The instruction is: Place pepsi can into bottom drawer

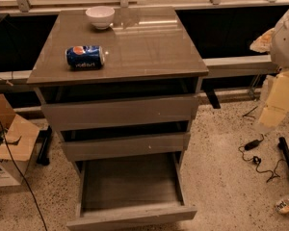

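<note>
The pepsi can lies on its side on the left part of the grey-brown cabinet top. The bottom drawer is pulled out wide and its box is empty. The two shallower drawers above it stand slightly out. My arm comes in at the right edge, and my gripper hangs there beside the cabinet, above the floor, well to the right of the can and holding nothing that I can see.
A white bowl stands at the back of the cabinet top. Cardboard boxes sit on the floor at the left. Cables and a power adapter lie on the floor at the right, with a small container near the corner.
</note>
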`<state>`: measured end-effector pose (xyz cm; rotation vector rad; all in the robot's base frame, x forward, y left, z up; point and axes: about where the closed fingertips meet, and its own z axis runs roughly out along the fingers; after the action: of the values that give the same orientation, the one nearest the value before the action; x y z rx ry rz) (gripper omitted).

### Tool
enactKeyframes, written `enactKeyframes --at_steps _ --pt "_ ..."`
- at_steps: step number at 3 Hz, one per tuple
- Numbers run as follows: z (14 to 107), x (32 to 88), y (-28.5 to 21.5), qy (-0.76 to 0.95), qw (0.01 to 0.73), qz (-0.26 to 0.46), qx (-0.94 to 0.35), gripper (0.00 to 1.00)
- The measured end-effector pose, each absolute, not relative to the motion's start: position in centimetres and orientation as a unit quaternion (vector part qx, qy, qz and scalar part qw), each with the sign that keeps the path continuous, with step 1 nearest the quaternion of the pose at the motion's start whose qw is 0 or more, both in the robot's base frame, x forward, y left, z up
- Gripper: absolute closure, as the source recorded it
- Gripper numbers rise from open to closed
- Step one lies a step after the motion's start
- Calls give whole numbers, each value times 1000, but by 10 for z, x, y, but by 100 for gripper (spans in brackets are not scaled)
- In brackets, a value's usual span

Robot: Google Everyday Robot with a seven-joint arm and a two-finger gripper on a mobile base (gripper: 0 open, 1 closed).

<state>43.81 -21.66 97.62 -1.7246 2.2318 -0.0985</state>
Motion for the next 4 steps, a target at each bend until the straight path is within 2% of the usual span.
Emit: enactKeyframes --at_steps 2,4 --pt "977 452 -199 768 179 -30 -614 0" --pt "974 511 -136 723 215 -11 -657 0"
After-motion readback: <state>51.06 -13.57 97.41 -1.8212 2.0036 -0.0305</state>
